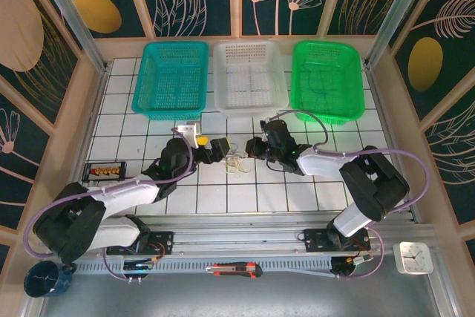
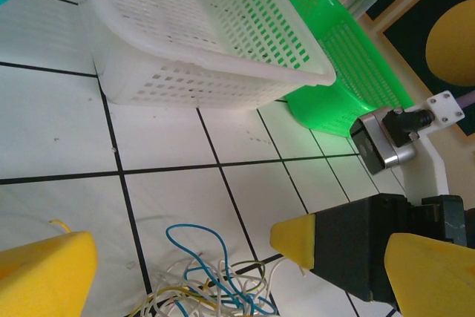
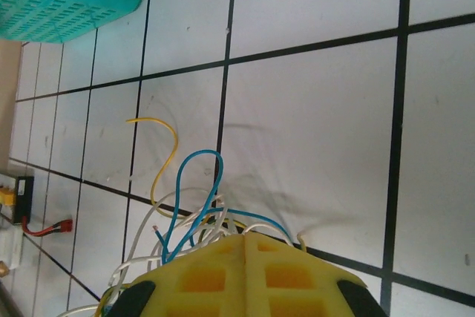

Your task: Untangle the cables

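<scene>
The white tiled desk (image 1: 252, 194) carries the cables (image 1: 236, 164) as one small heap on a middle tile, between both arms. The right end effector (image 3: 243, 249) is closed fully; blue and whitish strands run in under its tips, but it does not pinch them. The left end effector (image 2: 237, 265) stands wide open just beside the heap, holding nothing. Best, I think, is to grasp a strand and pull slowly while the left one pins the rest. Free tiles lie toward the near side and on both sides; the white basket (image 2: 223, 42) is near on the far side.
</scene>
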You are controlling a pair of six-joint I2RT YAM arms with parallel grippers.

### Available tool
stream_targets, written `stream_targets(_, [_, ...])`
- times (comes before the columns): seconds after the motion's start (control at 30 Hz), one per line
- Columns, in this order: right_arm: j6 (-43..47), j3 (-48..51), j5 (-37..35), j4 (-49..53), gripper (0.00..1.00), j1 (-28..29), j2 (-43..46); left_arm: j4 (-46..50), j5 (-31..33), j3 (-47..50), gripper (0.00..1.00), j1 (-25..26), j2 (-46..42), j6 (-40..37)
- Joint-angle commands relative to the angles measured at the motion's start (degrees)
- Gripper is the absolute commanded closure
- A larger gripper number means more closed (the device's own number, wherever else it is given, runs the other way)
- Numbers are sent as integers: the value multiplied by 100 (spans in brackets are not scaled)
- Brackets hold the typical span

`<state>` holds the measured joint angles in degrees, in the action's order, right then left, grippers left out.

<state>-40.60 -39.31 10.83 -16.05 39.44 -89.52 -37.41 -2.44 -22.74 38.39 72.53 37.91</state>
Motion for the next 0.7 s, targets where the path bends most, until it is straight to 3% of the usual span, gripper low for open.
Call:
stream_targets(0.0, [148,11,-210,160,100,24,288,41,-108,-178,1,26,94,-164])
stream_targets(0.17, [179,3,-328,340,100,35,621,16,-161,-218,1,23,170,-203])
stream_targets(0.2, [176,2,-371,393,96,36,687,14,-169,-229,1,21,194,-204])
stream_targets(0.33, [195,69,-527,531,51,37,836,14,-228,-273,1,24,249,-222])
stream_targets(0.4, [209,140,-549,525,41,46,852,23,-251,-300,1,23,273,-223])
stream_targets(0.67, [179,319,-477,292,36,251,588,49,-292,-371,1,27,340,-229])
